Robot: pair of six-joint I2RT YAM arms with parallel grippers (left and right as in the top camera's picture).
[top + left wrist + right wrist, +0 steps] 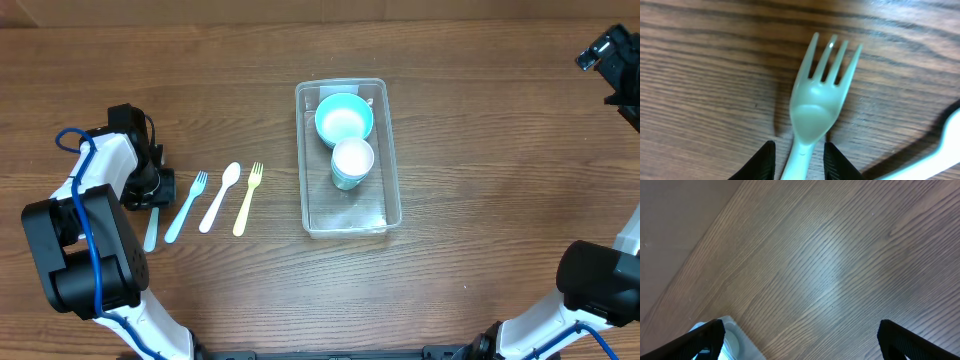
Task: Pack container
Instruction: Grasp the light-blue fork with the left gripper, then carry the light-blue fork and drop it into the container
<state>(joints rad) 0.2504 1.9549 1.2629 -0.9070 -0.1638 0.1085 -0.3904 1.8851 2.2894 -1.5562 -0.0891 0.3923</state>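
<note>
The clear container (392,190) lies at the table's middle and holds a blue bowl (344,118) and a white cup (352,162). Left of it lie a yellow fork (248,198), a white spoon (220,197), a blue fork (186,207) and a pale green fork (152,230). My left gripper (150,186) is low over the pale green fork (815,105). Its fingers (799,161) are open, one on each side of the handle, with small gaps. My right gripper (605,55) is open and empty at the far right, high above the table (805,345).
A corner of the container (737,341) shows at the lower left of the right wrist view. Part of the blue fork (942,147) shows at the right edge of the left wrist view. Bare wooden table (500,200) lies right of the container.
</note>
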